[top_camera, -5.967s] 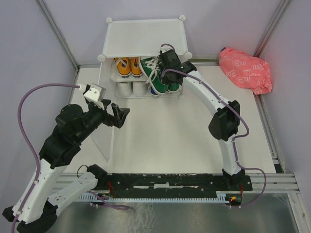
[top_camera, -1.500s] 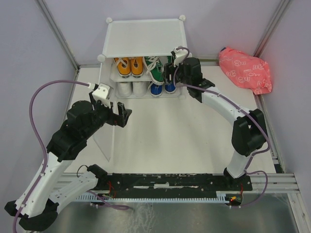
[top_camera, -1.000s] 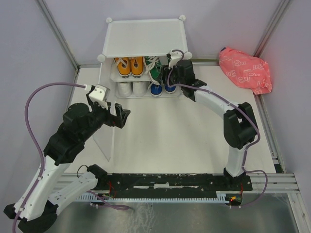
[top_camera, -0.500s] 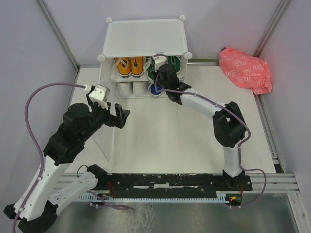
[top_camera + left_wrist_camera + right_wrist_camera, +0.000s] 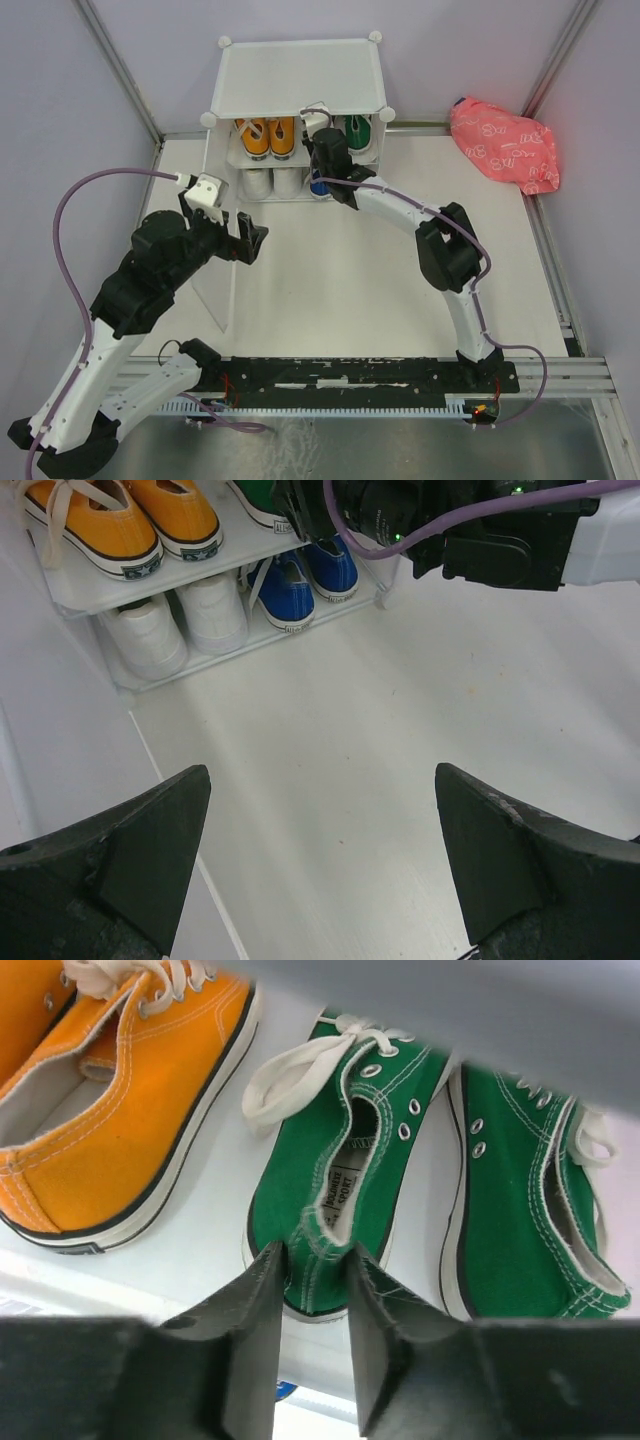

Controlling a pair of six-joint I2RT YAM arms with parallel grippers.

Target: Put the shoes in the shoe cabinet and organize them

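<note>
Right gripper: fingers part-open and opening at the heel rim of a green canvas low-top sneaker. This sneaker rests on the upper shelf of the white translucent plastic-panel shoe cabinet, between its green mate and an orange canvas sneaker. Left gripper: spread wide, holding nothing, above the white table.

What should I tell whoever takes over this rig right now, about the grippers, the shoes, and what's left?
Left gripper: open, empty, over the table before the shoe cabinet.
Right gripper: opening at the heel of one green sneaker, upper shelf.
Upper shelf: orange pair, green pair. Below: white pair, blue pair.
Done: all four pairs inside.
Left: release the green sneaker, withdraw, probably shut the open front panel.
</note>
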